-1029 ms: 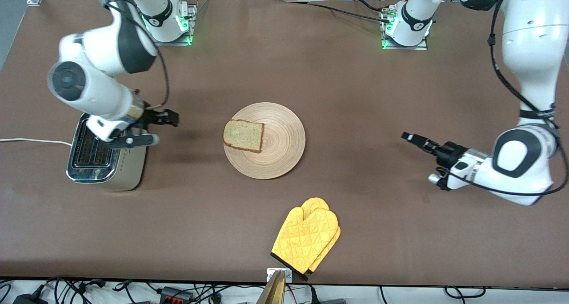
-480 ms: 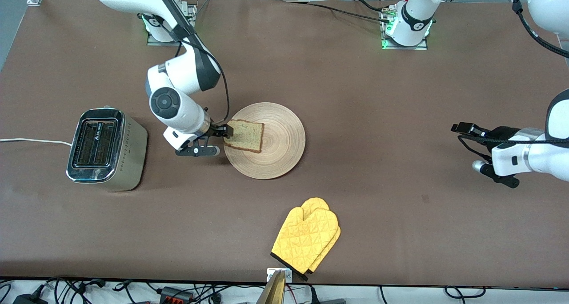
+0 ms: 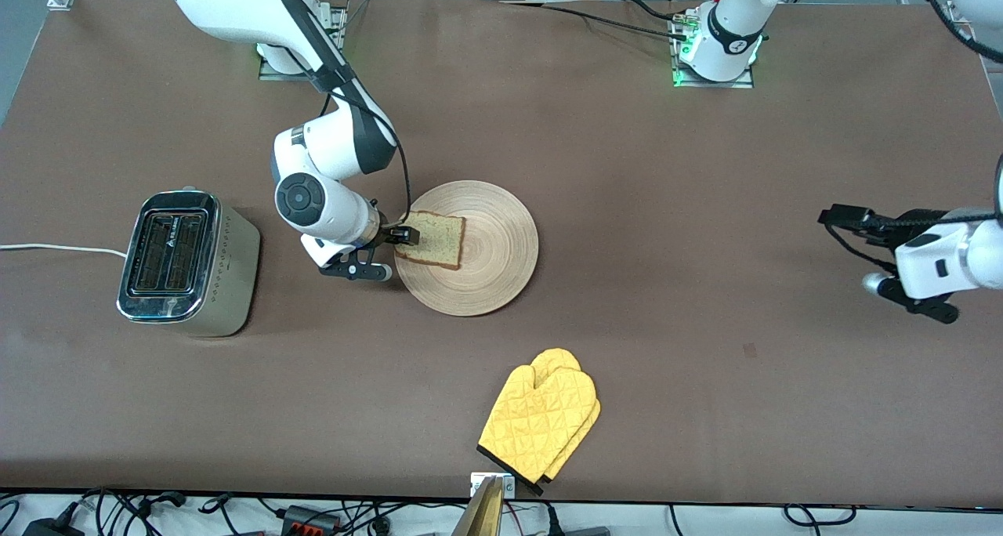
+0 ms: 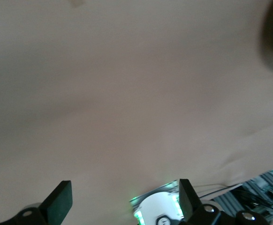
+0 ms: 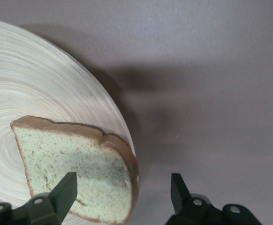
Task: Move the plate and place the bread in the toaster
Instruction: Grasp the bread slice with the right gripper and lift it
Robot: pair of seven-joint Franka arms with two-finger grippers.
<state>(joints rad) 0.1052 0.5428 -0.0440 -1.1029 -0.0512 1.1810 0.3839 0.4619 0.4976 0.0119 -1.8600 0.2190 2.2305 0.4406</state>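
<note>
The light wooden plate (image 3: 494, 246) lies mid-table with the bread (image 3: 431, 238) on its edge toward the right arm's end. The toaster (image 3: 184, 266) stands at the right arm's end, both slots empty. My right gripper (image 3: 401, 237) is open and low at the bread's edge. In the right wrist view the right gripper (image 5: 122, 185) has one finger over the bread (image 5: 75, 159) and one off the plate (image 5: 42, 89). My left gripper (image 3: 837, 216) is open and empty over bare table at the left arm's end. The left wrist view shows the left gripper (image 4: 123, 187) wide open.
A yellow oven mitt (image 3: 541, 422) lies near the table's front edge, nearer the camera than the plate. The toaster's white cord (image 3: 55, 248) runs off the table edge at the right arm's end.
My right gripper moved from above the toaster to the bread's edge on the plate and edged slightly closer. My left arm drew back toward its own end of the table.
</note>
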